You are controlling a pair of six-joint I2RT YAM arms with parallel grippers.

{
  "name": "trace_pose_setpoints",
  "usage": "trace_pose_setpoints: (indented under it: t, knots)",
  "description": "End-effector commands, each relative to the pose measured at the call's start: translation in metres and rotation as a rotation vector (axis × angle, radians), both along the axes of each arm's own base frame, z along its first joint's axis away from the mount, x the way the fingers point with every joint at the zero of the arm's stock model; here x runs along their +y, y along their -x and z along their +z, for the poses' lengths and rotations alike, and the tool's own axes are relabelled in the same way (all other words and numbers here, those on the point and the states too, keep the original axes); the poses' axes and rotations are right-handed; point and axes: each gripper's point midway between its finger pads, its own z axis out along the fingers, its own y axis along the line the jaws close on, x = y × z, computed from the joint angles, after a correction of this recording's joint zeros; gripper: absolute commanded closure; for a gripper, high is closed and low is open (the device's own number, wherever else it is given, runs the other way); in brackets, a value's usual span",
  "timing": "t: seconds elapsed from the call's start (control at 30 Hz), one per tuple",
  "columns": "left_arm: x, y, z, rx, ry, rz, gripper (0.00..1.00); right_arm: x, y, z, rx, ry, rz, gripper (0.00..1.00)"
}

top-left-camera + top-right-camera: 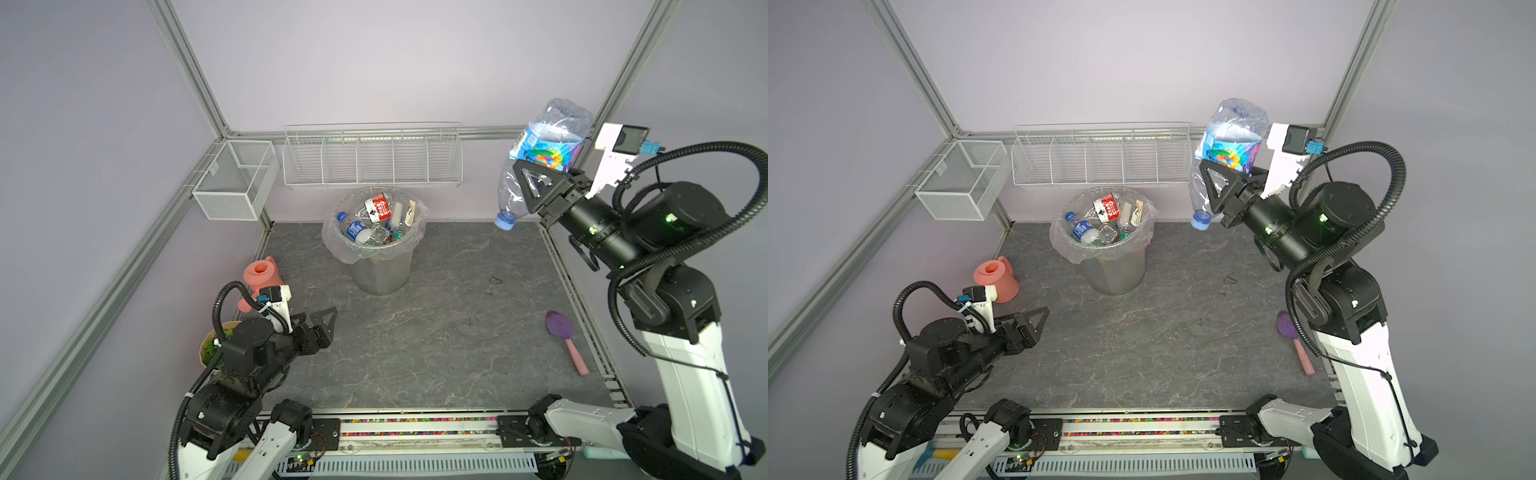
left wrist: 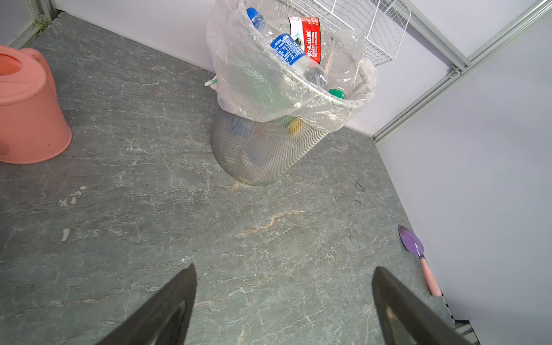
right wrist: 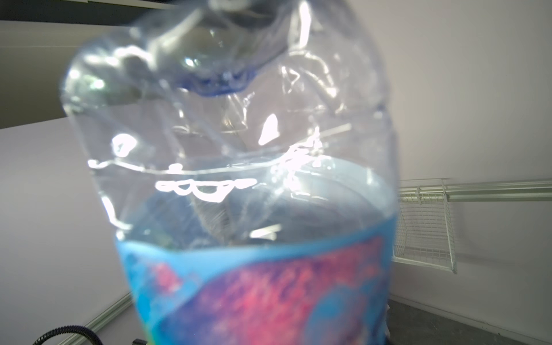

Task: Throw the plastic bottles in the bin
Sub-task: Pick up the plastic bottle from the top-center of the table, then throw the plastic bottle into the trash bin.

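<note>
Clear crumpled plastic with a blue label, the bottle [image 1: 544,137] hangs cap-down in the right gripper's [image 1: 536,174] closed jaws, high at the far right and well apart from the bin [image 1: 382,274] at far centre. It should travel left over the nearly full rim, clear of the wire basket [image 1: 372,166] behind, before release. The left gripper [image 1: 322,326] rests open and empty, near left.

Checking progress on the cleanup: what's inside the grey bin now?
The bin holds several plastic bottles piled near its rim, including a red-labelled bottle and a blue-labelled bottle. Whatever lies beneath is covered.
</note>
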Motion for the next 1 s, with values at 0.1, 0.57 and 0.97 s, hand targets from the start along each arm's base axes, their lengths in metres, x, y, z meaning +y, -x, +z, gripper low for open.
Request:
trace_pose_setpoints:
  t: [0.1, 0.57, 0.97]
  knots:
    - [0.005, 0.003, 0.011, -0.028, 0.007, 0.020, 0.09, 0.028, -0.025, 0.024, -0.043, -0.057, 0.051, 0.64]
    - [0.011, 0.002, 0.003, -0.023, -0.041, 0.036, 0.08, 0.100, -0.081, 0.009, -0.024, 0.007, 0.106, 0.64]
    - [0.016, 0.004, -0.002, -0.020, -0.073, 0.053, 0.08, 0.152, -0.123, -0.030, 0.029, 0.068, 0.119, 0.64]
